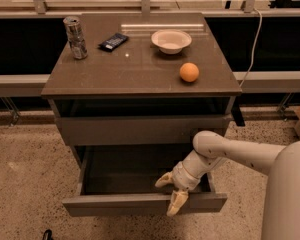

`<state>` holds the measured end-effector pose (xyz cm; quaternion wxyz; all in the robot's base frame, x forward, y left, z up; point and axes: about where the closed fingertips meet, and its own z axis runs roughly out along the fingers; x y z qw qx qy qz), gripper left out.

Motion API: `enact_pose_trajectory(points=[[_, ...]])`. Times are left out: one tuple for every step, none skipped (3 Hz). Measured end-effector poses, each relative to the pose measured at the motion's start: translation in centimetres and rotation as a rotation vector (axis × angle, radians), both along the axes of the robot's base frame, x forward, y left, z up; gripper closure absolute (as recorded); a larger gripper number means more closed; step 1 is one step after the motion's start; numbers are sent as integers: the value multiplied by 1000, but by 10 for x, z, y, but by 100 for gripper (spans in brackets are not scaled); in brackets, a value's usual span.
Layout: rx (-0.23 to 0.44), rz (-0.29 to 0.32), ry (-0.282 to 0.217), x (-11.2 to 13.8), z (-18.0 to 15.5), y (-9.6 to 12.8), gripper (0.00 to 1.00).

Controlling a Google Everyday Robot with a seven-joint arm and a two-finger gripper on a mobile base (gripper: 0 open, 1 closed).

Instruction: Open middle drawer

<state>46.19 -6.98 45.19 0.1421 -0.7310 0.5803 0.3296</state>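
The middle drawer [140,204] stands pulled well out of the grey-brown cabinet [140,74]; its plain dark inside is bare and its flat front panel faces me. My gripper [170,193] is at the drawer's front edge, right of centre. Its fingers are spread: one fingertip [162,180] is inside the drawer and the other [176,206] hangs over the outside of the front panel. It holds nothing. The white arm [230,151] reaches in from the right.
The upper drawer front [140,129] stands slightly out under the top. On the top are a can [75,36], a black packet [113,41], a white bowl [171,40] and an orange [189,72]. Speckled floor lies around; a rail and dark panels are behind.
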Motion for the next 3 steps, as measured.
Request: enact_pose_trajectory(points=[[0,1,1,0,0,1,0],[-4,5,1,3,0,3,15],[19,-42,-5,15,7,-6,29]])
